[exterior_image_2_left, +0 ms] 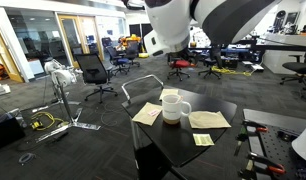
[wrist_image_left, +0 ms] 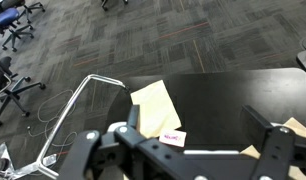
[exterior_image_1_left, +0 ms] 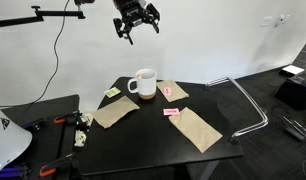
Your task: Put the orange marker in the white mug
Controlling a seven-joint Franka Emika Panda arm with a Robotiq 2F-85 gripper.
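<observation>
The white mug [exterior_image_1_left: 144,84] stands upright near the back of the black table [exterior_image_1_left: 153,140]; it also shows in the other exterior view [exterior_image_2_left: 174,107]. A faint orange spot sits at the mug's mouth, but I cannot make out the orange marker anywhere for certain. My gripper [exterior_image_1_left: 136,24] hangs high above the table, roughly over the mug, with its fingers spread and nothing between them. In the wrist view the open jaws [wrist_image_left: 198,140] frame a tan envelope and a pink note on the table top far below; the mug is out of that view.
Tan paper envelopes [exterior_image_1_left: 117,112] [exterior_image_1_left: 198,129] [wrist_image_left: 158,105] lie around the mug. Pink sticky notes [exterior_image_1_left: 173,112] [wrist_image_left: 173,138] and a yellow one [exterior_image_1_left: 112,93] lie on the table. A metal tube frame [exterior_image_1_left: 248,105] stands beside it. Office chairs [exterior_image_2_left: 93,68] stand behind.
</observation>
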